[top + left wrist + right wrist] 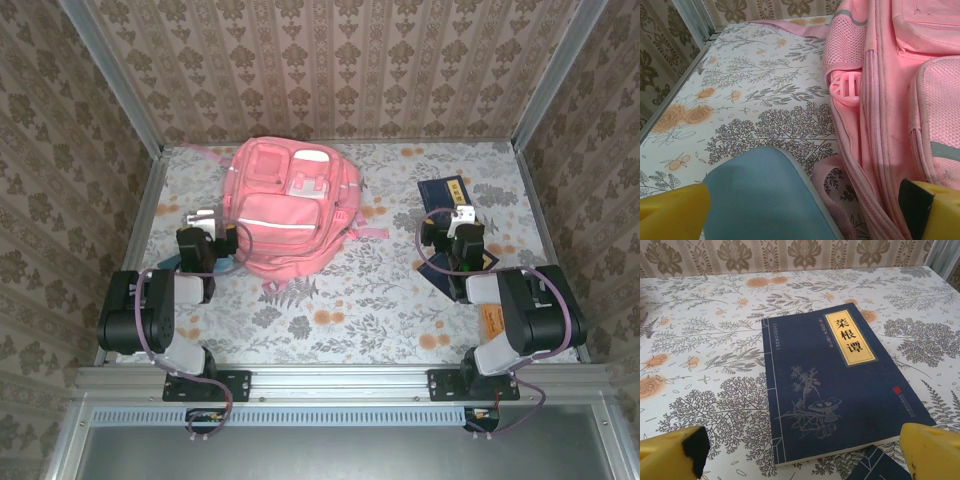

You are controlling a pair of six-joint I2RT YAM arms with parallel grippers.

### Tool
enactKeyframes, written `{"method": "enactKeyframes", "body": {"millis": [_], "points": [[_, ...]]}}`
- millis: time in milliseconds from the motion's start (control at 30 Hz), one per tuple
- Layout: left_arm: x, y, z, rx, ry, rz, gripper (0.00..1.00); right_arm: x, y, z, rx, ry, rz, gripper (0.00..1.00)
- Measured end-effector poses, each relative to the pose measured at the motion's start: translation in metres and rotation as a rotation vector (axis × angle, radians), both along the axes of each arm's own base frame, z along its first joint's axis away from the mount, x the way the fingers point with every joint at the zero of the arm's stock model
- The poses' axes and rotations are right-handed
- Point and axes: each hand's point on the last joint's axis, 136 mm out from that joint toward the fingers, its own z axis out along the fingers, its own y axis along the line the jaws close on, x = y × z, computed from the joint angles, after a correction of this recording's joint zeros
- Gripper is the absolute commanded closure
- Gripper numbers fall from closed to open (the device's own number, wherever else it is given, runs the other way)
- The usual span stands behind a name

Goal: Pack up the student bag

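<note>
Your student bag [290,205] lies front-up toward the far-left part of the worktop [350,300]. Its long axis runs from the near edge to the far edge, with its top toward the far edge. The left gripper [207,228] sits just beside the bag's left flank, jaws spread wide and holding nothing. In the left wrist view the pink side wall and mesh pocket rise to the right of the fingers, and a flat teal case [765,200] lies on the worktop between them.

The right gripper [462,228] is well apart from the bag, near the right edge, also wide open and empty. A dark blue book [840,390] lies flat straight ahead of its jaws, spine running away from you and a little askew. The corner of a second dark blue cover [880,465] shows just under the fingers.

So your left arm is nearer the bag and your right nearer the book. I judge the bare strip between bag and book is your carrying lane. The right edge is close, so work inward.
</note>
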Motion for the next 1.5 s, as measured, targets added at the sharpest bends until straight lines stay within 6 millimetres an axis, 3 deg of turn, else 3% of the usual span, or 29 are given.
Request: {"method": "enactKeyframes", "body": {"millis": [1000, 1100, 1300, 1400, 1500], "points": [[-0.002, 0.004, 0.0, 0.009, 0.015, 0.022, 0.0, -0.002, 0.0, 0.002, 0.0, 0.005, 0.0, 0.0], [-0.006, 0.009, 0.015, 0.019, 0.008, 0.049, 0.0, -0.008, -0.002, 0.02, -0.001, -0.007, -0.008, 0.0], [-0.006, 0.014, 0.086, -0.028, -0.048, 0.108, 0.0, -0.014, -0.008, 0.105, 0.098, -0.107, -0.084, 0.0], [-0.004, 0.007, 0.121, -0.094, -0.037, 0.114, 0.0, -0.017, -0.008, 0.137, 0.212, -0.092, -0.133, 0.0], [-0.002, -0.011, 0.143, -0.184, 0.004, 0.074, 0.0, -0.018, -0.001, 0.149, 0.316, -0.033, -0.133, 0.0]]}}
